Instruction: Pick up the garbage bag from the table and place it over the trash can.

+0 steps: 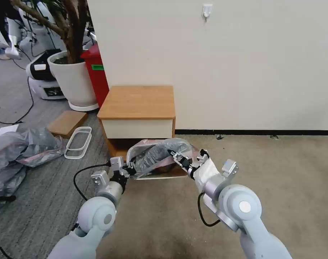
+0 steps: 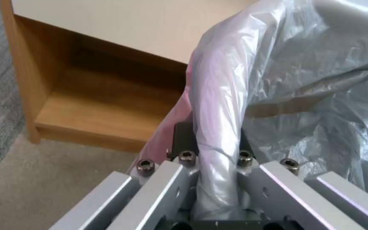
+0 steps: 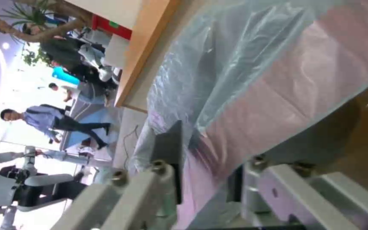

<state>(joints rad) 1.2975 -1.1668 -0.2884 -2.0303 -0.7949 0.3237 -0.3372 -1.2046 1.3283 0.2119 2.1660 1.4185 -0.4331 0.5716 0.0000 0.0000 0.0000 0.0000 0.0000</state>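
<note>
The garbage bag (image 1: 157,154) hangs stretched between the two grippers, low in front of the nightstand (image 1: 139,104), billowed open with its grey film uppermost and its pinkish band along the lower edge; the head view shows this whole span, and a pale rim just beneath the bag's lower edge, too covered to identify. The left wrist view adds what the head view cannot resolve: a twisted rope of the bag's film (image 2: 218,134) runs straight down between the jaws of the left gripper (image 2: 215,159), which are closed tightly on it, with the nightstand's lower shelf (image 2: 103,111) and white drawer front beyond. The right wrist view shows the pink band (image 3: 278,95) lying across the right gripper (image 3: 205,174), the film passing between its jaws, which are still closing on that edge with only the plastic between them. In the head view the left gripper (image 1: 130,169) sits at the bag's left end and the right gripper (image 1: 178,158) at its right. Farther left stand a white plant pot (image 1: 74,81) and a red bin (image 1: 97,72), with a heap of grey-pink bags (image 1: 20,151) on the carpet.
</note>
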